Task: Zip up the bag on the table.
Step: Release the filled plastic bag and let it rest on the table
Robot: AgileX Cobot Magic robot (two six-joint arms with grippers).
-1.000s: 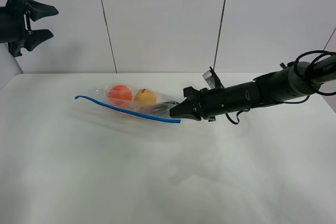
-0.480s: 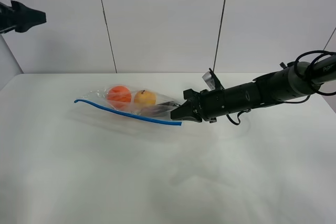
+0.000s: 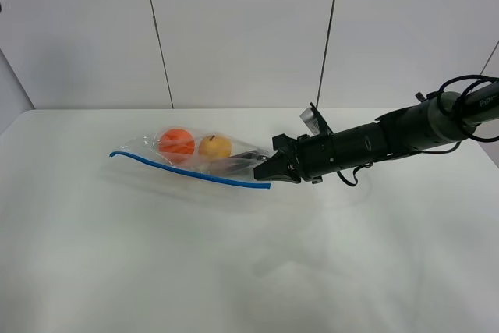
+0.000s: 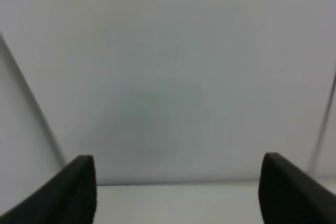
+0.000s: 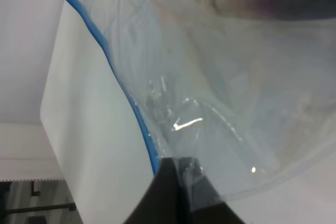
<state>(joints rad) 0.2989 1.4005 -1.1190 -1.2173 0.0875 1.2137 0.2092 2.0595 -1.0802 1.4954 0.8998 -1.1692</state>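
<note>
The bag (image 3: 199, 163) lies on the white table (image 3: 234, 271) left of centre, clear plastic with a blue zip strip (image 3: 187, 171) along its near edge. An orange ball (image 3: 177, 143), a yellow-orange fruit (image 3: 215, 146) and a dark eggplant (image 3: 234, 163) show through it. My right gripper (image 3: 263, 175) is shut on the bag's right end by the zip strip; the right wrist view shows the bag (image 5: 210, 87) pinched at the gripper (image 5: 176, 182). My left gripper (image 4: 176, 190) is open and empty, facing the wall, out of the exterior view.
A grey panelled wall (image 3: 249, 29) stands behind the table. The right arm (image 3: 390, 139) stretches in from the right edge, low over the table. A small clear tag (image 3: 313, 118) sticks up from it.
The left gripper has left the exterior view's top left corner. The bag's left end has settled slightly lower. The right gripper stays shut on the bag.
</note>
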